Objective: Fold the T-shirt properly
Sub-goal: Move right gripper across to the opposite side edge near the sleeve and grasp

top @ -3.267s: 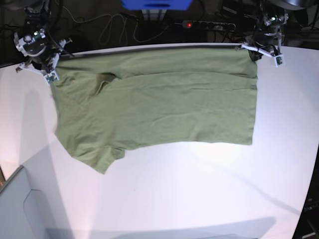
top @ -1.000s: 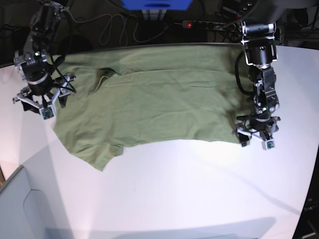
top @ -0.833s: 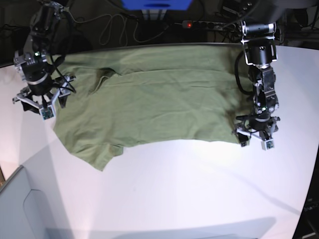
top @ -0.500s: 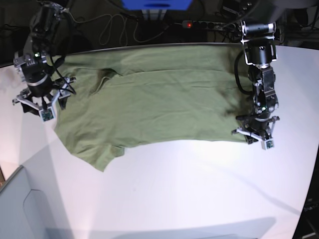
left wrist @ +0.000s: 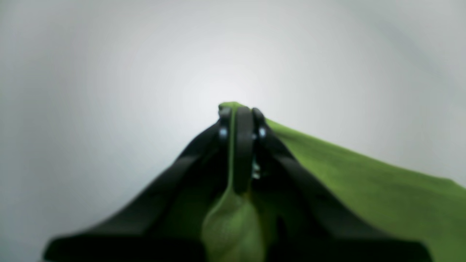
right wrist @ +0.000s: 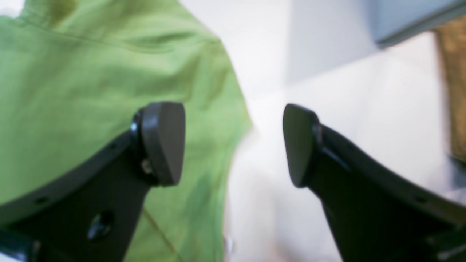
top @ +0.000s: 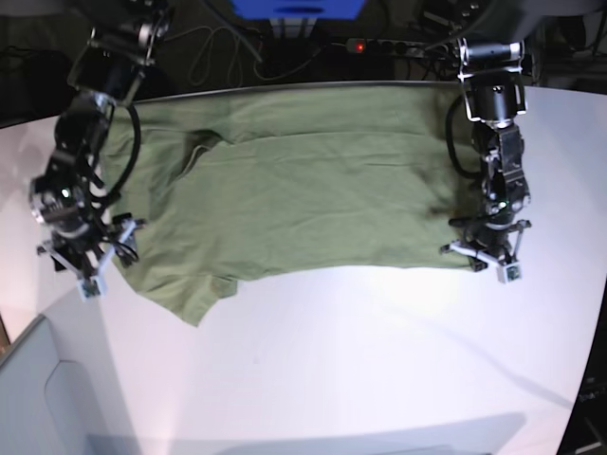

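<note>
The olive-green T-shirt [top: 303, 190] lies spread flat across the far half of the white table [top: 379, 360], neckline to the left. My left gripper [top: 479, 256] is at the shirt's near right corner. In the left wrist view it [left wrist: 238, 114] is shut on the shirt's hem [left wrist: 346, 171], with cloth pinched between the fingers. My right gripper [top: 87, 268] is at the shirt's left edge by the near sleeve. In the right wrist view it [right wrist: 235, 145] is open, one finger [right wrist: 162, 142] over the cloth [right wrist: 72, 91], the other over bare table.
A grey bin [top: 43, 398] sits at the near left corner. A power strip [top: 394, 45], cables and a blue object [top: 299, 8] lie behind the table's far edge.
My right arm has moved nearer along the shirt's left edge, down to the near sleeve. My left gripper has moved to the near right corner, where the hem is slightly bunched.
</note>
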